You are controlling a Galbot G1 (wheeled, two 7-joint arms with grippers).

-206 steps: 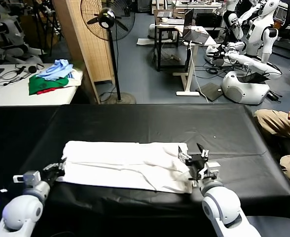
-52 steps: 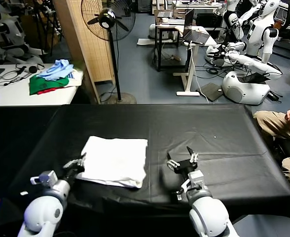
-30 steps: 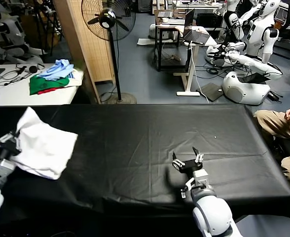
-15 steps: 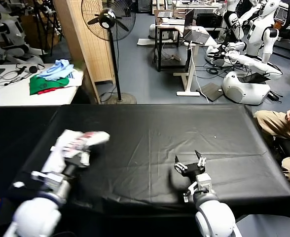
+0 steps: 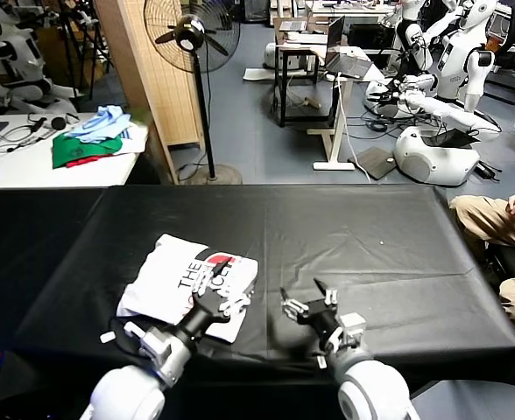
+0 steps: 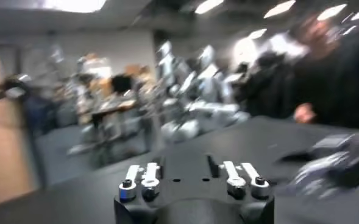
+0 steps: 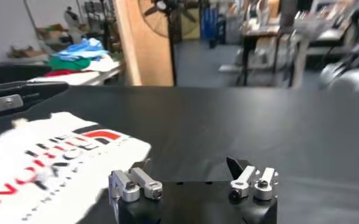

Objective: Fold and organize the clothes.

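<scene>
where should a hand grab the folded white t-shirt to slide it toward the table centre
Probably the folded T-shirt's near edge, coming in low from the robot's side. It lies flat, logo up, on the black table, so only its edges offer layers to pinch. The left hand is open right at that near right corner; the right hand is open beside it, apart from the cloth.

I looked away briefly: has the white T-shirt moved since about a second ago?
Yes. The folded T-shirt, logo up, now lies nearer the black table's middle, below the fan; earlier it was at the table's left edge.
</scene>
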